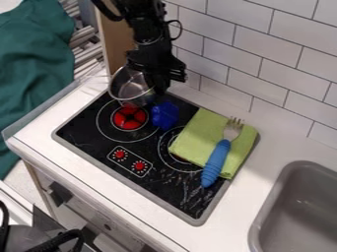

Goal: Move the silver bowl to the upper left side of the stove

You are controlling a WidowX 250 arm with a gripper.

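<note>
The black gripper (158, 84) hangs down over the back left part of the stove (84, 127), against the right side of the silver bowl (130, 89). The bowl looks tilted, its opening facing the camera, at the stove's upper left beyond the red burner. Part of its right rim is hidden behind the gripper. Whether its base touches the stove cannot be told.
A blue object (164, 115) sits just in front of the gripper, right of the red burner. A green cloth (199, 132) lies on the stove's right part, with a blue-handled fork (217, 162) across it. Tiled wall (263, 44) behind; grey sink (299, 211) at lower right.
</note>
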